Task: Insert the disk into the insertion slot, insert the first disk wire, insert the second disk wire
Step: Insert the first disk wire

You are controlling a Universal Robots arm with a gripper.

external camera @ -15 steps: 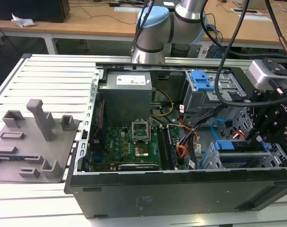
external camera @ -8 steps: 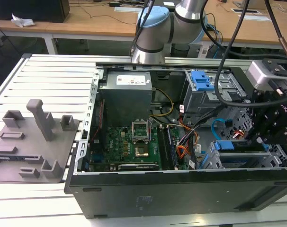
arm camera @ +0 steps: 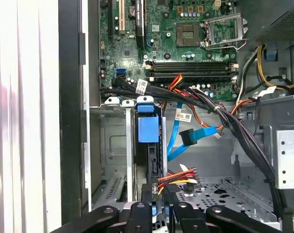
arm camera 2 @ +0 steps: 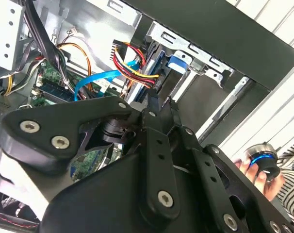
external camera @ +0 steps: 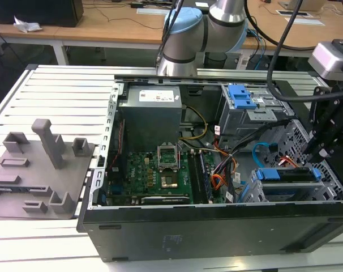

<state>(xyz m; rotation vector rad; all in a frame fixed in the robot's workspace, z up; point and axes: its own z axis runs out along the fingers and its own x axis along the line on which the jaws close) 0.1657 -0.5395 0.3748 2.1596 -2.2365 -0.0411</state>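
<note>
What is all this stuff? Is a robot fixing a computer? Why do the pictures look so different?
Yes! The robot arm reaches over an open computer case lying on a slatted table. The exterior view comes from a camera standing away from the arm. Both wrist views come from cameras riding on the arm, so they peek inside the case past the black tool. The disk, in its blue carrier, already sits in its metal insertion slot. The tool is right beside the orange, red and black wire bundle at the disk's end; I cannot tell whether it holds it. The light-blue cable curls nearby, and its plug looks not yet pushed in. A grey plastic stand sits on the table too.
</note>
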